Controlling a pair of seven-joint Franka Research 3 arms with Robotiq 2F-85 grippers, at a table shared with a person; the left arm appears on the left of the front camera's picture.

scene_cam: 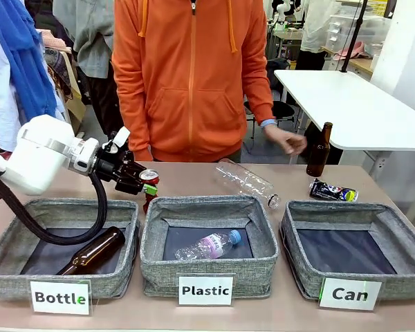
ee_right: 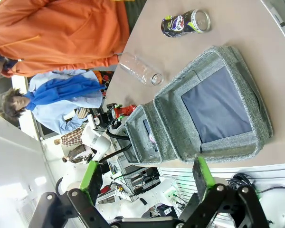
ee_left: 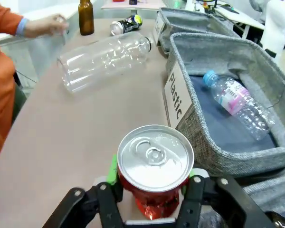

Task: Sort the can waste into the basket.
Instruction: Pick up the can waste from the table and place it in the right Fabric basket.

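Observation:
My left gripper (scene_cam: 146,185) is shut on the red can (scene_cam: 149,181) with a silver top, held behind the gap between the "Bottle" and "Plastic" baskets. In the left wrist view the red can (ee_left: 154,166) sits pinched between the green pads (ee_left: 113,170). The dark blue-black can (scene_cam: 332,191) lies on the table behind the "Can" basket (scene_cam: 301,266), which holds nothing; the dark can (ee_left: 125,24) lies far off in the left wrist view. My right gripper (ee_right: 145,175) hangs open high up, short of the "Can" basket (ee_right: 237,147), with the dark can (ee_right: 185,23) beyond it.
A brown bottle (scene_cam: 91,252) lies in the "Bottle" basket (scene_cam: 3,259), a small plastic bottle (scene_cam: 207,245) in the "Plastic" basket (scene_cam: 152,256). A large clear bottle (scene_cam: 247,182) lies behind it. A brown bottle (scene_cam: 319,150) stands by the person's hand (scene_cam: 288,142).

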